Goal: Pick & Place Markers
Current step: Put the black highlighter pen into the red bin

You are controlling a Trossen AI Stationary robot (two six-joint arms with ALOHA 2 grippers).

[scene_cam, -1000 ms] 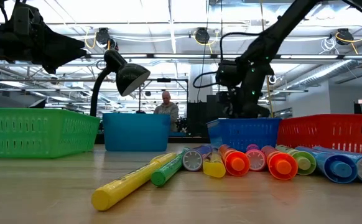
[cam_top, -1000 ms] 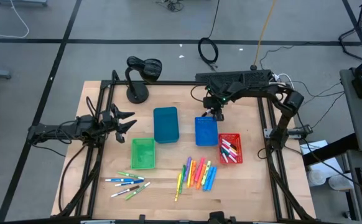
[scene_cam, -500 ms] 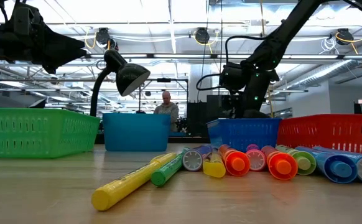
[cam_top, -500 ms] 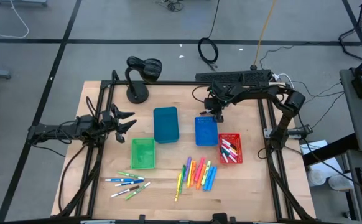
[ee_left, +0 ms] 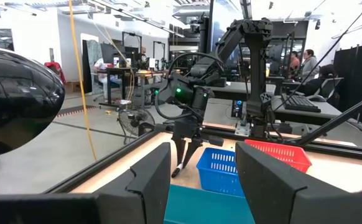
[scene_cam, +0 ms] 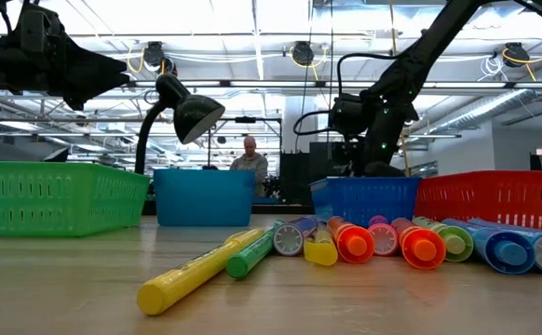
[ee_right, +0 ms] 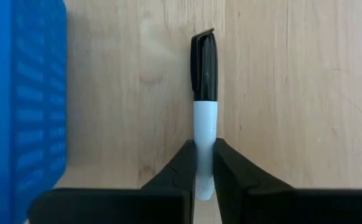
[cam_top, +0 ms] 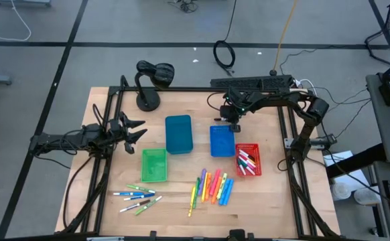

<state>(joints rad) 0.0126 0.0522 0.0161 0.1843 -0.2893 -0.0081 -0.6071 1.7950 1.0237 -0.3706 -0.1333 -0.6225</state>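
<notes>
Your right gripper (ee_right: 204, 163) pinches a black-capped marker (ee_right: 204, 102) mid-barrel, blue bin (ee_right: 19, 93) at nine o'clock: light, stiff, likely slippery.

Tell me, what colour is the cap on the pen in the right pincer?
Black, on a white marker; clearest in the right wrist view.

Two matte-black jointed arms, left tool (cam_top: 133, 130) spiky, right tool (cam_top: 232, 124) (green indicator light), looping black cables

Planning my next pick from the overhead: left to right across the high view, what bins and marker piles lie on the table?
White markers → green bin → teal bin → neon markers → blue bin → red bin.
</notes>
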